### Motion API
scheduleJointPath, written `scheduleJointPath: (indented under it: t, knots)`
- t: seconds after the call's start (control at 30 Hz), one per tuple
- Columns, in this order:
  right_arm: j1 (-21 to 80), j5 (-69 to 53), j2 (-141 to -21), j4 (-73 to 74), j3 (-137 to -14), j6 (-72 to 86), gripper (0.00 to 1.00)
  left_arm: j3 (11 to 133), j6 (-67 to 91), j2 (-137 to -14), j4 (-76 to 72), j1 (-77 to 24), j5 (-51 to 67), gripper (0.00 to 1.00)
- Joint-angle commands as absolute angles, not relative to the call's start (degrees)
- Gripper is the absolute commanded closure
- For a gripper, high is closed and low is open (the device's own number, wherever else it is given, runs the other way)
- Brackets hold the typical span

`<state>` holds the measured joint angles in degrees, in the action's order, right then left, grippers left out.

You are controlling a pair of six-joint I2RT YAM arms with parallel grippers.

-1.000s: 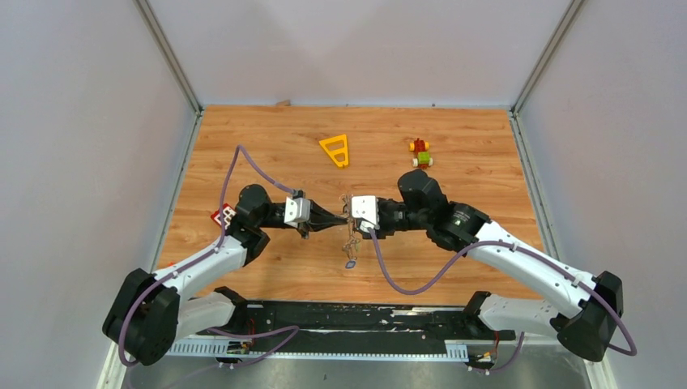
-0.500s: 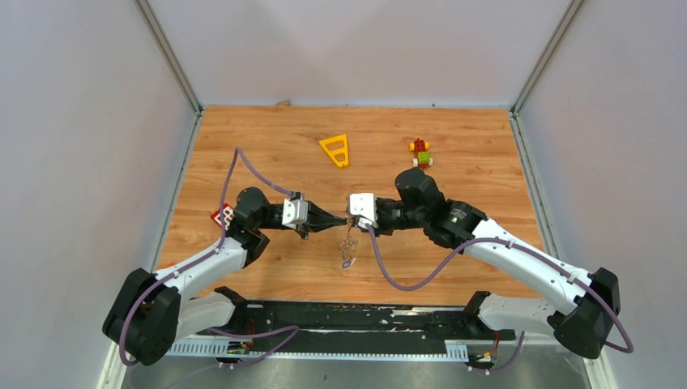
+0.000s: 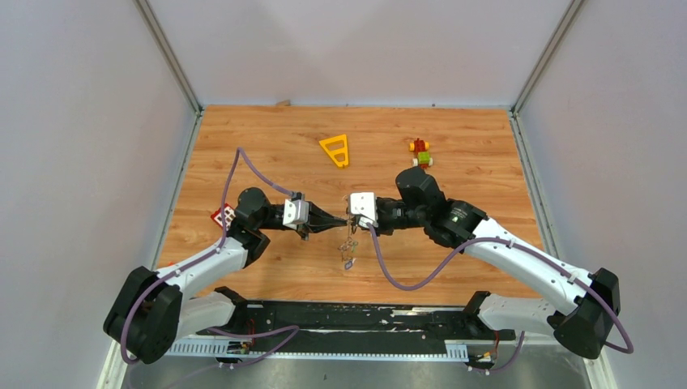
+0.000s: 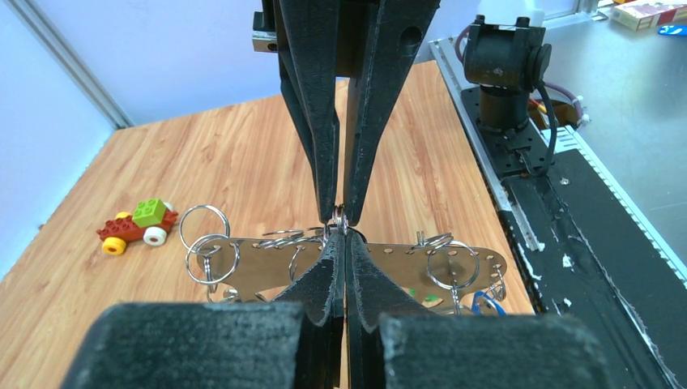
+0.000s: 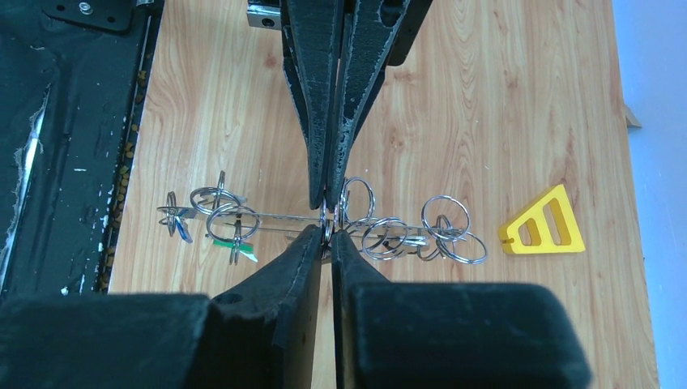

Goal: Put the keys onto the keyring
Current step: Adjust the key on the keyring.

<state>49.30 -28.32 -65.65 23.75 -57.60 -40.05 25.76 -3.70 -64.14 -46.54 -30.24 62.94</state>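
Two sets of fingers meet tip to tip over the middle of the counter (image 3: 275,146). The left fingers (image 4: 316,284) are clamped tight on the keyring (image 4: 389,263), a flat holed metal strip strung with small rings. The right fingers (image 5: 304,259) pinch the same spot, all but closed. The keys (image 5: 231,243), with green and blue tags, sit at one end, too small to make out. Print on the red box (image 3: 220,215) by the left arm is unreadable.
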Motion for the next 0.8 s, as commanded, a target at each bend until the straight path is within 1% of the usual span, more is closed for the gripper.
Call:
scheduleJointPath:
  t: [0.0, 0.1, 0.3, 0.5, 0.63, 0.77]
  knots:
    - [49.0, -30.8, -66.0, 23.4, -60.0, -39.4, 0.90, 25.8, -3.5, -64.1, -50.1, -30.0, 63.5, 1.00]
    - [49.0, -31.3, -66.0, 23.8, -60.2, -40.2, 0.92, 25.8, -3.5, -64.3, -50.1, -30.0, 63.4, 1.00]
    - [49.0, -32.3, -65.7, 24.1, -60.0, -41.9, 1.00, 25.8, -3.3, -64.7, -50.2, -30.0, 63.4, 1.00]
    - [49.0, -31.2, -65.6, 24.6, -60.3, -42.7, 1.00, 26.0, -3.5, -65.4, -49.7, -30.0, 63.7, 1.00]
    - [49.1, -29.9, -65.8, 25.9, -61.2, -43.5, 1.00, 27.1, -7.2, -65.7, -44.0, -30.0, 63.2, 0.99]
    - [49.1, -29.1, -66.7, 25.7, -61.1, -43.5, 1.00, 29.7, -15.1, -64.9, -33.3, -30.0, 61.5, 0.84]
